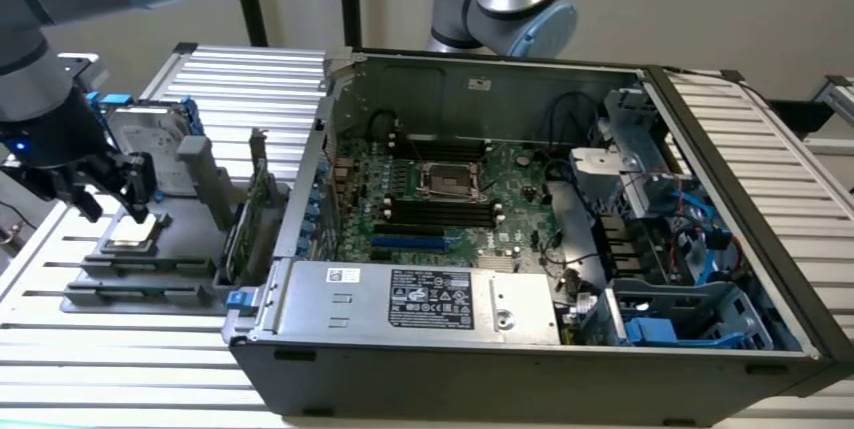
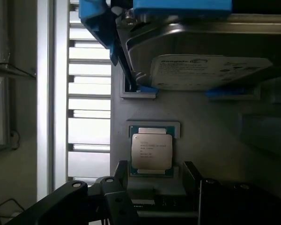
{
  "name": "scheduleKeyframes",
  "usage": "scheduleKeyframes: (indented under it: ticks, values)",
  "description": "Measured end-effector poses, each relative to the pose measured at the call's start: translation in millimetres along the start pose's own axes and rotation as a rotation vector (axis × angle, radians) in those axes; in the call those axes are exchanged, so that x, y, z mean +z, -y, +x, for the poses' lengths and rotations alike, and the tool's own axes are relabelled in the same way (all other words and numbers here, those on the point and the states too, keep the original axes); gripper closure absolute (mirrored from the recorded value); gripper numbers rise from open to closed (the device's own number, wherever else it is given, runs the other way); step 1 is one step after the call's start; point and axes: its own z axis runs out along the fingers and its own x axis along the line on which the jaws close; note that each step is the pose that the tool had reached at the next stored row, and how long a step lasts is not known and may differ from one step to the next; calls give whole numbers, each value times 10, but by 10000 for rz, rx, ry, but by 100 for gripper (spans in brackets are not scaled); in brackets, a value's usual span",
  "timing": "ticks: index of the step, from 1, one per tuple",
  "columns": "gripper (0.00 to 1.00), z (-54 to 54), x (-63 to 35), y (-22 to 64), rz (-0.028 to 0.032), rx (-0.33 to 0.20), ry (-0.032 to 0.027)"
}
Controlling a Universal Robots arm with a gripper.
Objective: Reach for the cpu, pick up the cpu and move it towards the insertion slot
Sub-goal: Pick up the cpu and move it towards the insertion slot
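Fingers spread, poised just over cpu, gripping nothing. Cpu flat in grey holder near surface edge, exterior view's left. Hard drive just behind. Insertion slot well apart, inside open computer case.

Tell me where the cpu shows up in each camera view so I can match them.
Exterior view: the cpu lies at the exterior view's left, on the grey fixture outside the computer case, beneath the gripper.
Wrist view: the cpu sits in the grey fixture, between the hard drive and the gripper.
Shared landmark: the hard drive with blue brackets.
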Motion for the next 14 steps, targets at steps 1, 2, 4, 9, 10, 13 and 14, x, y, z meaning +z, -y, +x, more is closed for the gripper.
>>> scheduleKeyframes:
  ticks: [1,2,4,9,10,13,14]
  values:
    - [41,0,18,1,0,0,0]
    - [41,0,37,1,0,0,0]
    - [41,0,74,1,0,0,0]
    - [41,-1,164,-11,1,0,-1]
    - [41,-2,183,-14,0,0,0]
    - [41,-2,236,-28,0,1,0]
    - [41,-2,241,-32,1,0,-1]
